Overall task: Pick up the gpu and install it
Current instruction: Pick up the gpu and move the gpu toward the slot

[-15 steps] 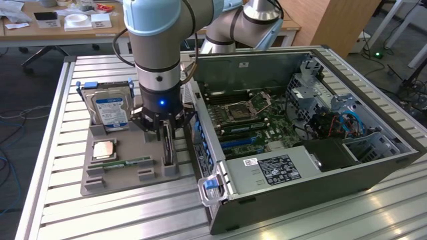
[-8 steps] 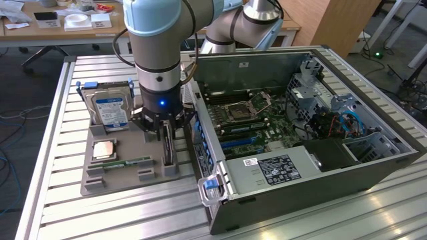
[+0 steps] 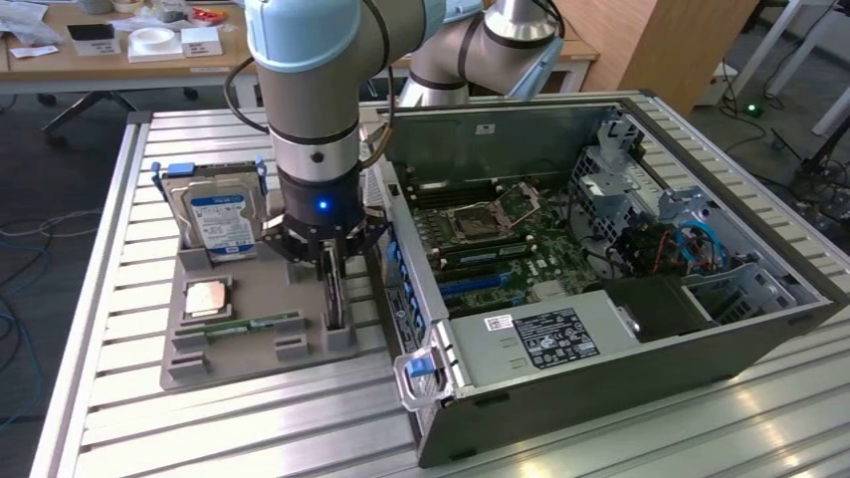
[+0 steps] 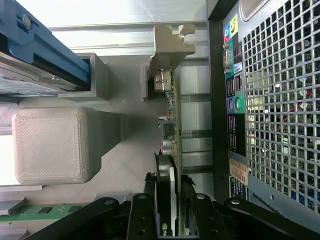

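Exterior view: your end effector (image 3: 328, 265) sits low over the gpu (image 3: 332, 304), which stands on edge in the grey tray (image 3: 239, 360) on the bench (image 3: 266, 423), just beside the PC case (image 3: 598, 386). Wrist view: fingers (image 4: 149, 192) spread, straddling the card, not pinching yet. Judging it stiff, light and fragile; grip the flat faces near the middle.

The slatted metal table (image 3: 199, 428) bears a grey tray (image 3: 253, 355) and an open computer (image 3: 638, 363).
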Robot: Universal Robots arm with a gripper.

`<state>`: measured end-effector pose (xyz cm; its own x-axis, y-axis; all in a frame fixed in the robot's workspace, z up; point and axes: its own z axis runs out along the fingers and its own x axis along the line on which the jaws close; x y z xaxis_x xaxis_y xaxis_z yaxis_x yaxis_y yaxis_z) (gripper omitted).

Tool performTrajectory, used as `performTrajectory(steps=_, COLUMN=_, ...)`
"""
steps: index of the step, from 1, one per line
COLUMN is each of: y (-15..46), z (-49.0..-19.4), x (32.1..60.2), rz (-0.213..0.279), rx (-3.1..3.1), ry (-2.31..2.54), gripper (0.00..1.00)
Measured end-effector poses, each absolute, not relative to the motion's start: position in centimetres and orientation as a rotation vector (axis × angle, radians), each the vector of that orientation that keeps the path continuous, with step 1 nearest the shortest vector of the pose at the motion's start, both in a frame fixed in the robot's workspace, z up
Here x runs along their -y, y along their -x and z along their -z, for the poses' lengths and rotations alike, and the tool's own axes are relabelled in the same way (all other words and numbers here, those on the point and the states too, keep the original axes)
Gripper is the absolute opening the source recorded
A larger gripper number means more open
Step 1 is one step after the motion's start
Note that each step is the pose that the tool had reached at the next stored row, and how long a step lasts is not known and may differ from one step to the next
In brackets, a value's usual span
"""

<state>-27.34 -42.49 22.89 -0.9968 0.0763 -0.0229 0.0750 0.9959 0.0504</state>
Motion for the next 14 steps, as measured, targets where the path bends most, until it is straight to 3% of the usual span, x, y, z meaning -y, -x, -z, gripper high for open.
performTrajectory(steps=1, y=27.34, z=-22.9, x=42.49, rz=-0.077, rx=-3.114, ry=-0.118, gripper=0.33)
performTrajectory(steps=14, y=27.23, z=-22.89, x=42.49, rz=-0.077, rx=-3.114, ry=-0.118, gripper=0.33)
